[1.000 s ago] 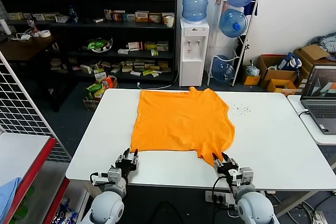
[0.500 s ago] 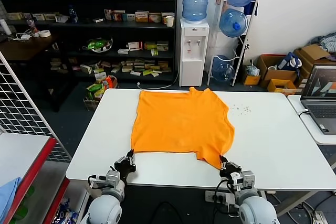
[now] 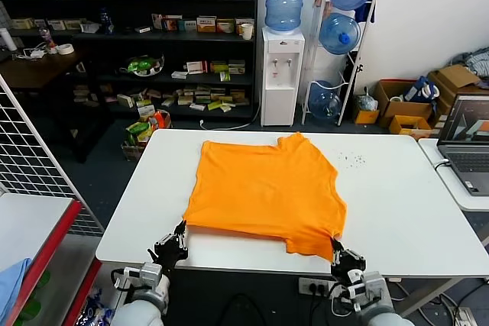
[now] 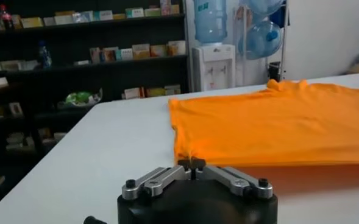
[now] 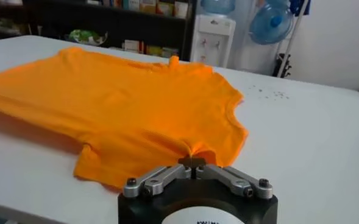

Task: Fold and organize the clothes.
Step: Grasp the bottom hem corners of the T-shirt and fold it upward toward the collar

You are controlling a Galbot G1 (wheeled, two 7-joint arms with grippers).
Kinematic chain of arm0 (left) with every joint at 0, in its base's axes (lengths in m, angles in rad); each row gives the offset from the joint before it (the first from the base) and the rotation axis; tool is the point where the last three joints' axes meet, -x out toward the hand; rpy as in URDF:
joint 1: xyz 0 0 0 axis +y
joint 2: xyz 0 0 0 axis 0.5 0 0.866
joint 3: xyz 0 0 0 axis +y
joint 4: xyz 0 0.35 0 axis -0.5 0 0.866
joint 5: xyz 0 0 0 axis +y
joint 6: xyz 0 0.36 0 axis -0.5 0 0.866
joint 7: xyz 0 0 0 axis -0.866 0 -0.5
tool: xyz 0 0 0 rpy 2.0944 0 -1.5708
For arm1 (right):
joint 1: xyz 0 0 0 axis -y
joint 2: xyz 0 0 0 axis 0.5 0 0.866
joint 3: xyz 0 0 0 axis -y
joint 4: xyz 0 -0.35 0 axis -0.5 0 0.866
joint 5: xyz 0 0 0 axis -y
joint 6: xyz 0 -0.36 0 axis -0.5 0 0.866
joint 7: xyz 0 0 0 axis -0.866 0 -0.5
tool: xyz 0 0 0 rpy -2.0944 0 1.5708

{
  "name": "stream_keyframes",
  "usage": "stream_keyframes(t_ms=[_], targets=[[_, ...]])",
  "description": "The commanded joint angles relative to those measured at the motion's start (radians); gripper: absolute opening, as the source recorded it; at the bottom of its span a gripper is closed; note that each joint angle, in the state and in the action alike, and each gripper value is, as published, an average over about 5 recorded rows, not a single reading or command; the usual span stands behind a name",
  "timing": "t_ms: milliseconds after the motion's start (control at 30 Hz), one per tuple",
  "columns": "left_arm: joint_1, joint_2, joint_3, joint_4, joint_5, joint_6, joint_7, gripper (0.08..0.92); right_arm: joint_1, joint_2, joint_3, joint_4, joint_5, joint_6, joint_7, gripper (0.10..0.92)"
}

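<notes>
Now orange T-shirt's near edge lifted, corners pinched

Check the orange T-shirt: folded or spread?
Spread: the orange T-shirt lies open on the white table with its near edge lifted, sleeves out.

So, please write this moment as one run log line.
left gripper: shut on T-shirt near corner | right gripper: shut on T-shirt sleeve | T-shirt: on table

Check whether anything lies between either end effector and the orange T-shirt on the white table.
Nothing visible does. The left end effector is shut on the near-left corner of the bright orange soft-fabric T-shirt; the right end effector is shut on its near-right corner.
</notes>
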Motion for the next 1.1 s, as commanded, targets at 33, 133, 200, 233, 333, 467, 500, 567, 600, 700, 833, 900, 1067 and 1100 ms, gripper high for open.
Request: stream_keyframes(t_ms=[33, 133, 200, 233, 333, 467, 500, 567, 600, 700, 833, 900, 1067, 1100], targets=[[0.129, 0.003, -0.009, -0.127, 0.079, -0.014, -0.010, 0.098, -0.111, -0.016, 0.042, 0.118, -0.041, 0.039, 0.004, 0.124], [0.071, -0.020, -0.003, -0.102, 0.094, -0.017, -0.012, 0.098, -0.041, -0.022, 0.043, 0.072, -0.014, 0.084, 0.000, 0.124], [0.025, -0.035, 0.000, -0.075, 0.112, -0.025, -0.010, 0.098, 0.009, -0.028, 0.041, 0.029, 0.006, 0.113, -0.006, 0.124], [0.002, -0.041, 0.002, -0.058, 0.119, -0.028, -0.010, 0.098, 0.037, -0.031, 0.040, 0.006, 0.015, 0.126, -0.008, 0.124], [-0.064, -0.051, 0.009, -0.002, 0.125, -0.034, -0.009, 0.098, 0.122, -0.042, 0.032, -0.061, 0.043, 0.156, -0.012, 0.124], [-0.132, -0.053, 0.021, 0.069, 0.117, -0.036, -0.010, 0.098, 0.218, -0.052, 0.014, -0.133, 0.071, 0.171, -0.013, 0.124], [-0.147, -0.053, 0.024, 0.086, 0.114, -0.035, -0.010, 0.098, 0.240, -0.054, 0.009, -0.152, 0.075, 0.172, -0.013, 0.124], [-0.179, -0.053, 0.029, 0.120, 0.109, -0.035, -0.010, 0.098, 0.282, -0.056, -0.002, -0.191, 0.079, 0.174, -0.012, 0.124], [-0.194, -0.054, 0.033, 0.137, 0.106, -0.034, -0.010, 0.098, 0.302, -0.056, -0.008, -0.210, 0.078, 0.174, -0.011, 0.124], [-0.235, -0.057, 0.046, 0.188, 0.102, -0.033, -0.009, 0.098, 0.357, -0.056, -0.031, -0.265, 0.074, 0.172, -0.011, 0.124], [-0.280, -0.061, 0.070, 0.236, 0.102, -0.033, -0.005, 0.098, 0.419, -0.051, -0.062, -0.331, 0.070, 0.165, -0.010, 0.124], [-0.297, -0.061, 0.085, 0.254, 0.104, -0.034, -0.003, 0.098, 0.449, -0.047, -0.073, -0.365, 0.069, 0.164, -0.008, 0.124], [-0.329, -0.060, 0.112, 0.290, 0.111, -0.034, 0.002, 0.098, 0.508, -0.039, -0.098, -0.433, 0.069, 0.163, -0.005, 0.124], [-0.335, -0.060, 0.116, 0.298, 0.112, -0.033, 0.003, 0.098, 0.518, -0.037, -0.103, -0.445, 0.070, 0.161, -0.005, 0.124]])
